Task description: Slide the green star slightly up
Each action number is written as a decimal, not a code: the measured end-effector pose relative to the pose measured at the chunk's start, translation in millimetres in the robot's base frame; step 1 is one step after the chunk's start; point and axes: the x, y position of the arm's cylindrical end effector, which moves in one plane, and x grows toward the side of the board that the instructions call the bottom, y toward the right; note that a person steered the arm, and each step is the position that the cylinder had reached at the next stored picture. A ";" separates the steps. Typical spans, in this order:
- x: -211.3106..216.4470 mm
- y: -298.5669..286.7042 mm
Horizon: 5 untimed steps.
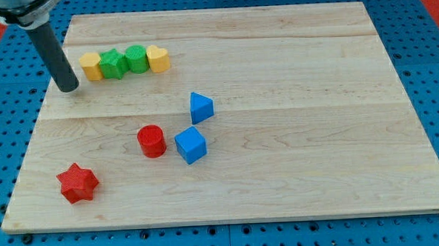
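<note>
Since the row is packed tight: a push on the green star (114, 64) could drag its neighbours along.
Risk: the yellow block (91, 66) sits between my tip (69, 89) and the star, touching it; a sideways approach shoves both.
Other neighbour: a green block (136, 58), then a yellow heart (157, 58), farther to the view's right of my tip.
Approach: judged best from below the star.
My tip: a bare rod, nothing to open or close, holding nothing; it rests on the wooden board (302, 142), just left of and below the row, touching no block.
</note>
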 end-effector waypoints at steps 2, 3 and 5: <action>-17.8 16.9; -19.7 16.9; -6.5 41.2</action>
